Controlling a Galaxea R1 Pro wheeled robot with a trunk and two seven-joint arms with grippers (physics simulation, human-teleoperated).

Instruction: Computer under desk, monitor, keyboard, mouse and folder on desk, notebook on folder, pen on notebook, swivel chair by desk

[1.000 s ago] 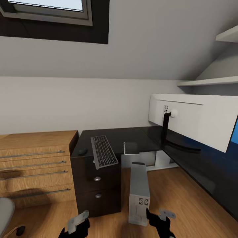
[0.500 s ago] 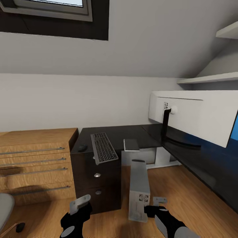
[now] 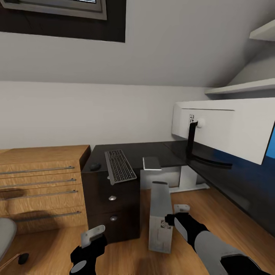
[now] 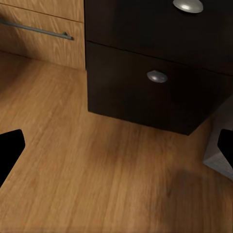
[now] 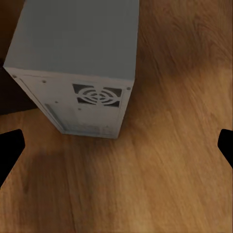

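Since a second ago the right gripper (image 3: 178, 214) has reached up from 5 o'clock to sit just beside the light grey upright computer tower (image 3: 160, 215), fingers spread apart with nothing between them, while the left gripper (image 3: 91, 237) at 7 o'clock, also apart and empty, has barely moved. The computer stands on the wood floor beside the glossy black desk (image 3: 152, 152), which carries the slim black keyboard (image 3: 120, 165), small black mouse (image 3: 95, 166), thin grey notebook (image 3: 151, 163) and white-backed monitor (image 3: 229, 131). The monitor and the grey chair seat (image 3: 5, 238) at 8 o'clock are cut off by the frame edges.
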